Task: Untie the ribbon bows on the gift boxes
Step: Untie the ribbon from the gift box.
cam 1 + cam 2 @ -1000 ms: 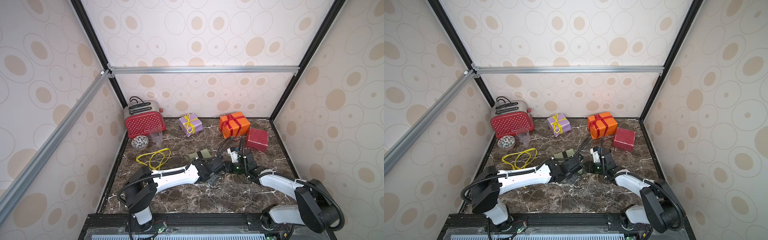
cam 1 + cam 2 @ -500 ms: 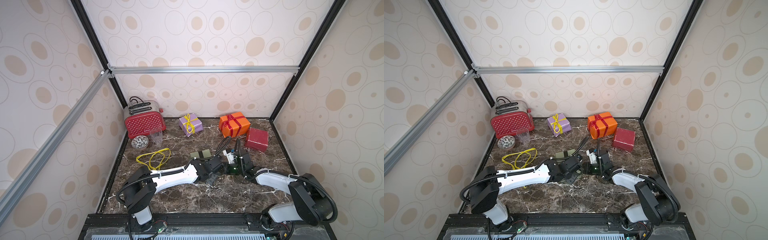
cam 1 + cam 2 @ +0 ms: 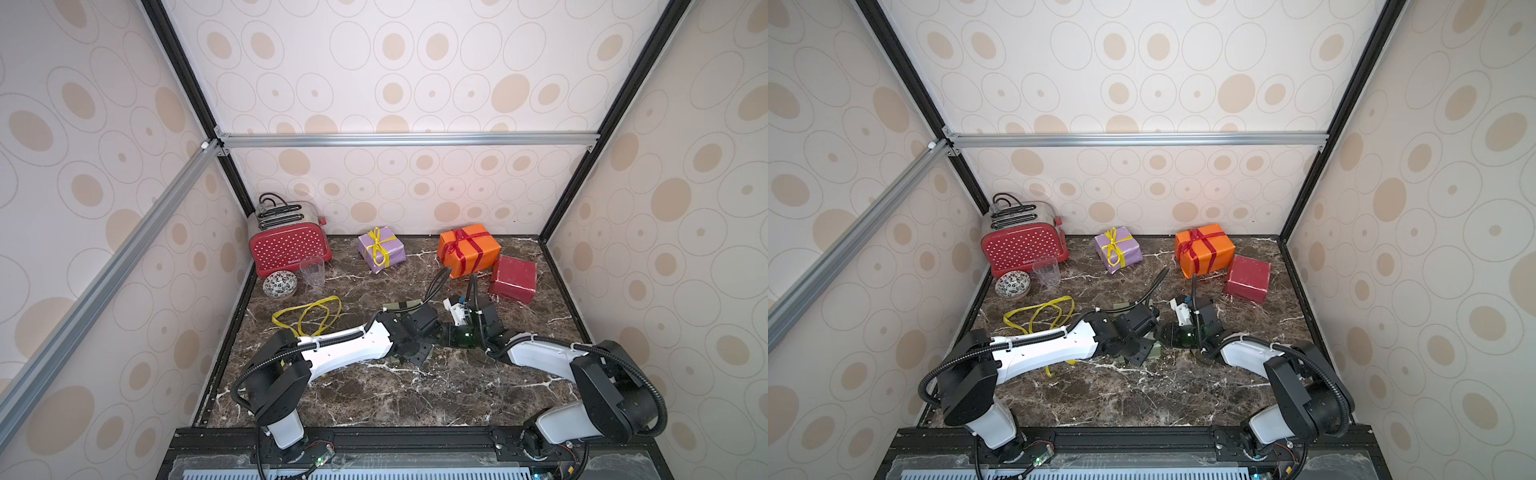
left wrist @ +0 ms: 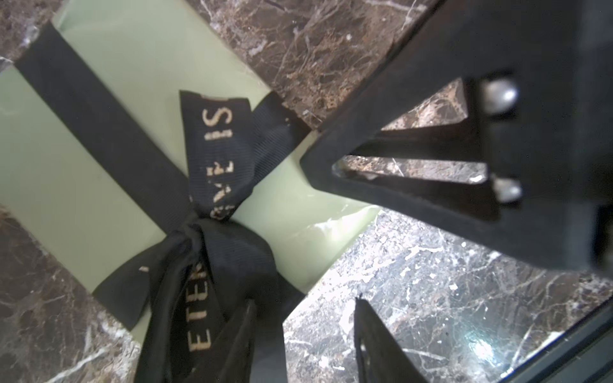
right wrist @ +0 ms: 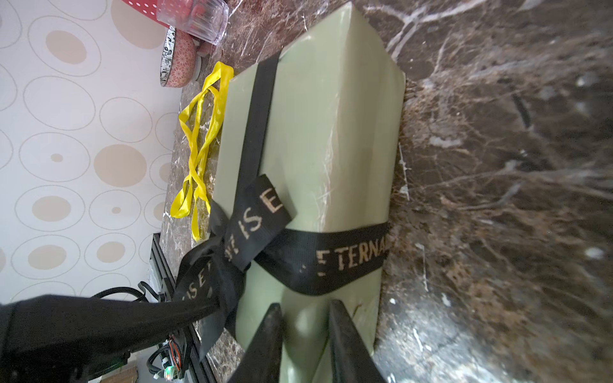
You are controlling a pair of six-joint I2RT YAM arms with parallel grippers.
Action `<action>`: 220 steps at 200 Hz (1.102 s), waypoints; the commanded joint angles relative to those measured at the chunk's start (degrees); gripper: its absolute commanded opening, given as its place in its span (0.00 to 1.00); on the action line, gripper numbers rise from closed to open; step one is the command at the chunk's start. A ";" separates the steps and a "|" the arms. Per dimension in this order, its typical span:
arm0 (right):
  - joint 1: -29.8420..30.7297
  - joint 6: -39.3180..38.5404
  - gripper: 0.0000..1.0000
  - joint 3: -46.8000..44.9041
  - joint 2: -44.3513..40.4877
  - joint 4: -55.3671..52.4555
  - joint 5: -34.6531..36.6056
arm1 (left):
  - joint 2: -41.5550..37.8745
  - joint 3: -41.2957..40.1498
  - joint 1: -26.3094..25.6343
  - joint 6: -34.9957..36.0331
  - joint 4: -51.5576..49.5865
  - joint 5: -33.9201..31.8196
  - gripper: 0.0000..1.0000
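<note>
- left tool (image 4: pixel 305 301) hangs over the olive green box (image 5: pixel 315 132) with its jaws apart. a strand of the black ribbon (image 4: pixel 99 109) lies along one finger (image 4: pixel 238 338), and nothing is pinched between the two.
- right tool (image 5: pixel 304 303) has narrow jaws with their tips at one end of the olive green box, and green paper shows in the gap. i cannot tell whether they pinch the box or only press on it.
- the olive green box lies on the table (image 3: pixel 415 395) near its middle, between the two tools. in both top views it is mostly hidden under the left wrist.
- the black ribbon wraps the box both ways and bunches tight where the bands cross on the upper face. one tail with pale lettering lies flat over the paper, and other strands run toward the left tool.
- a loose yellow ribbon (image 3: pixel 307 316) lies in open loops on the table, beside and partly under the left arm.
- along the back wall, the lilac box (image 3: pixel 392 253) carries a tied yellow bow (image 3: pixel 376 243), and the orange box (image 3: pixel 486 247) carries a tied red bow (image 3: pixel 459 239).
- the dark red box (image 3: pixel 513 278) sits just beside the orange box.
- a red dotted toaster (image 3: pixel 291 249), a clear cup (image 3: pixel 312 272) and a patterned bowl (image 3: pixel 279 284) stand in the back corner.
</note>
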 commanded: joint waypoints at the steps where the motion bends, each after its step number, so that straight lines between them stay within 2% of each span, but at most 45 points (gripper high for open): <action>1: 0.29 0.15 0.27 1.20 0.75 -0.86 -0.26 | -2.34 2.86 0.58 -0.67 -4.80 -2.03 0.50; 72: 0.29 -0.01 0.27 1.28 0.82 -1.12 -0.57 | -0.78 2.09 1.37 -0.45 -4.26 -1.04 0.53; 149: 0.26 -0.13 0.27 1.35 0.84 -1.27 -0.70 | 1.53 2.67 1.83 0.10 -3.22 1.17 0.52; 220: 0.29 -0.13 0.27 1.37 1.10 -1.15 -0.75 | 1.82 2.66 1.95 0.28 -0.70 4.25 0.43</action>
